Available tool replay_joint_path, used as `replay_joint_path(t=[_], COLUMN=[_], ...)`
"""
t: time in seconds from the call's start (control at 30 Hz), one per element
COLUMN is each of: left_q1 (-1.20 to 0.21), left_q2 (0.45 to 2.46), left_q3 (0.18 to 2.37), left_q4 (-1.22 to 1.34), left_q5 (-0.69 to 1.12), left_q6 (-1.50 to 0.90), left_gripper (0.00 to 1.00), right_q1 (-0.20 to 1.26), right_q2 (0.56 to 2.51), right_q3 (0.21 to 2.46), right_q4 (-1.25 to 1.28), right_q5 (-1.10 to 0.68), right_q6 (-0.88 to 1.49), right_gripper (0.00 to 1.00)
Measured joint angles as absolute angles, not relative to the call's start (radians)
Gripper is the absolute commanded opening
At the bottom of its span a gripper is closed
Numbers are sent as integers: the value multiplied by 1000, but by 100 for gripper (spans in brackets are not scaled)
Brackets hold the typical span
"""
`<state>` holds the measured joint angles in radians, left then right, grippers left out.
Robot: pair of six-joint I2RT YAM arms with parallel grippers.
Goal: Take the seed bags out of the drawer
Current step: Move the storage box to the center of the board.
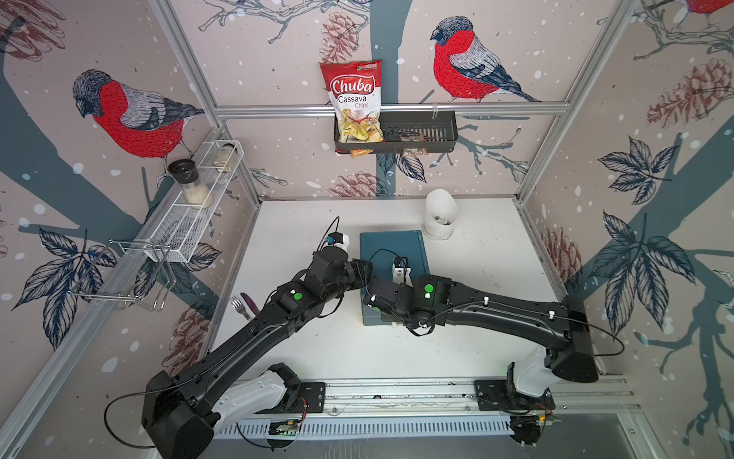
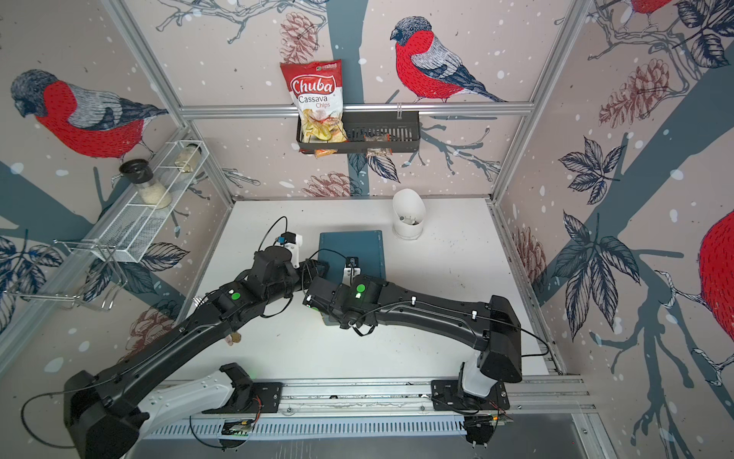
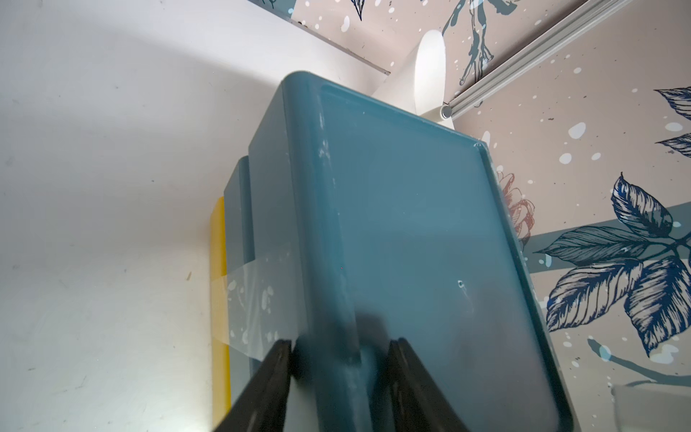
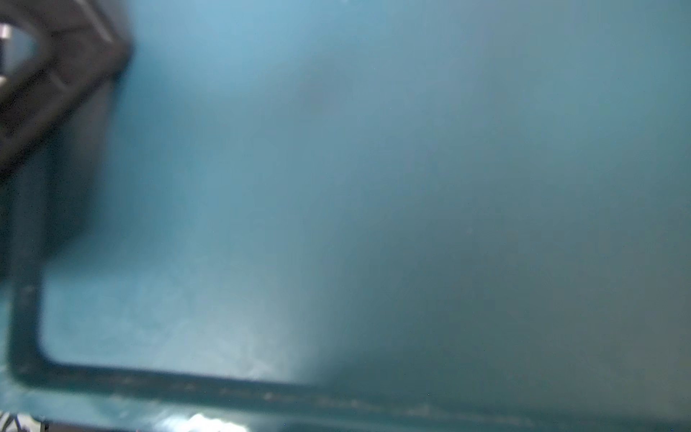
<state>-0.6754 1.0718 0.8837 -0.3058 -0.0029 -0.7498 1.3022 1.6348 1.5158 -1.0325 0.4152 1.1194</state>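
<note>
Seed bags are not seen in any view; they are judged to be shut inside the cabinet (image 1: 393, 248), the teal box standing mid-table with its long axis running from the robot's side toward the back wall. No packet is seen on the table (image 1: 476, 278) or in either claw. The drawer front is taken to be the cabinet's near end. That end is covered in both top views by the right arm (image 1: 496, 314), so whether the drawer is drawn out at all cannot be told.

The left claw (image 3: 340, 342) is set at the cabinet's left top edge, toward the near end. In the left wrist view its jaws are held apart astride that rounded edge, one finger (image 3: 273, 370) outside by the side wall and the other over the top panel. A sliver of shadow seems to be left at the inner finger, so a firm pinch cannot be confirmed. The right claw (image 1: 373, 304) is placed over the near end of the top, its jaws hidden beneath its own wrist. Only a blurred teal panel and rim are given by the right wrist view, and the jaws' state cannot be told.

The bags are thus placed below both claws and behind the front face. The right claw is the nearer to that face. A pull along the long axis, toward the robot, is judged to be called for, with the cabinet steadied by the left.
</note>
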Motion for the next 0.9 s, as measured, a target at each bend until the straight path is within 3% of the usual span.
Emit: replay_joint_path(t=[0.13, 0.33, 0.53, 0.9], left_q1=[-675, -677, -683, -684], left_q2=[1119, 1041, 977, 1003], left_q3=[934, 902, 854, 857], left_q4=[-321, -379, -383, -345], left_q5=[-27, -23, 54, 44], left_q6=[-726, -737, -792, -866], left_gripper=[44, 53, 58, 36], right_q1=[1262, 1227, 1231, 1276], right_q2=[1631, 1594, 1567, 1581], right_q3=[1507, 1462, 1424, 1438], right_q4=[-1018, -978, -939, -922], right_q5=[412, 414, 418, 433], right_q6=[1095, 1063, 1038, 1016], right_gripper=[11, 0, 0, 0])
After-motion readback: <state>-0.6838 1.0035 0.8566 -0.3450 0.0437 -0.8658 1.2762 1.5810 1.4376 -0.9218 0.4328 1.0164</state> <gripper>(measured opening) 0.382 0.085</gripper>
